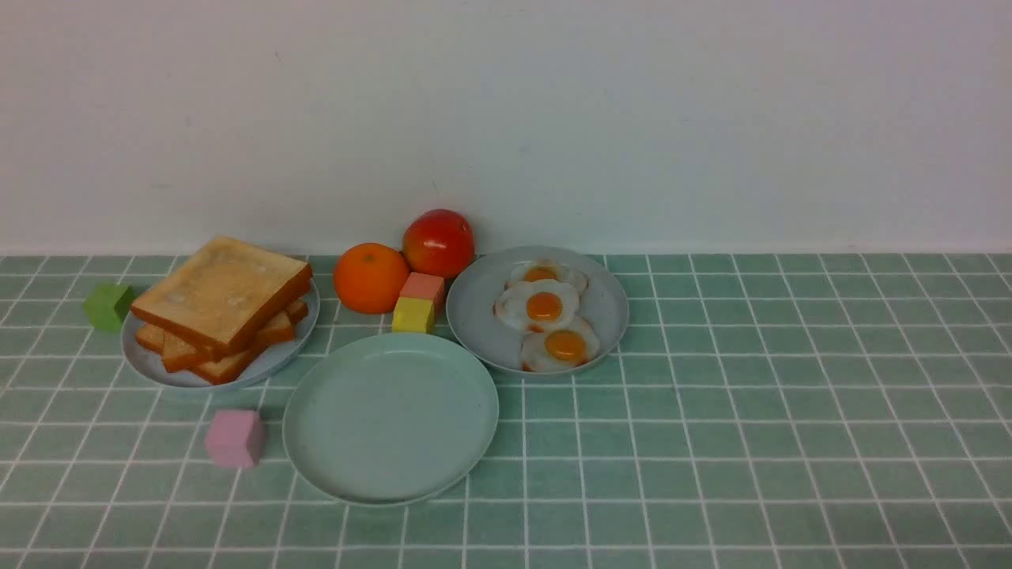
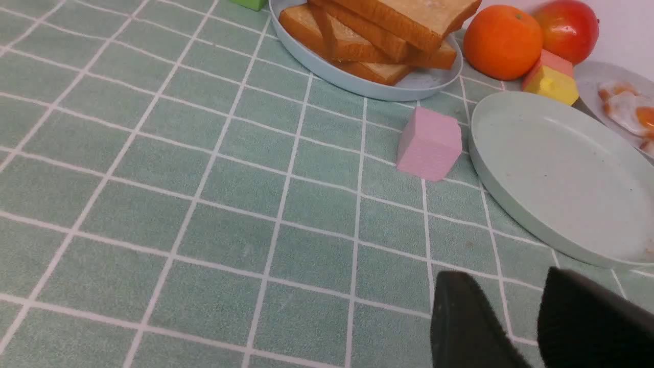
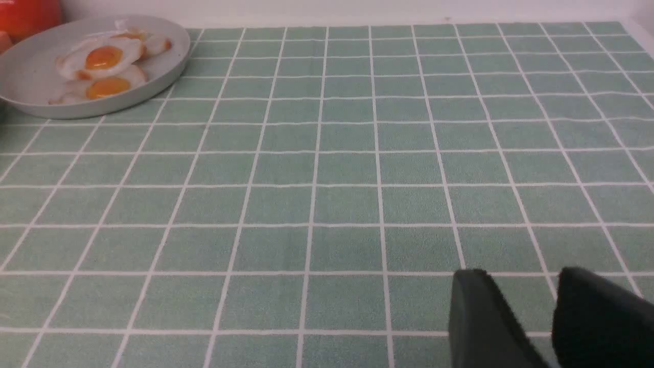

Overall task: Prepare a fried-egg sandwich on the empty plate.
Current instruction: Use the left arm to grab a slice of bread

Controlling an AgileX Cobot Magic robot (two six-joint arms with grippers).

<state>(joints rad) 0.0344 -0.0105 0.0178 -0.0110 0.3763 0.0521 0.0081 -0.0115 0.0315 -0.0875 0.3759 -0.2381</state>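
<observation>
No text, label, brand, number or sign can be read in any view.

Noted plain off-white wall (image 1: pixel 506 118) rising behind desk (image 1: pixel 751 411). Found desk top pale green, gridded with thin white lines. Was lit softly, evenly, with faint shadows.

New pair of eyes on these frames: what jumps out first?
The stack of toast slices on the left grey plate and the three fried eggs on the right grey plate stand out first, both towards the back. Between them, nearer the robot, sits the empty mint-green plate. A bright orange and a red fruit sit behind it by the wall.
</observation>
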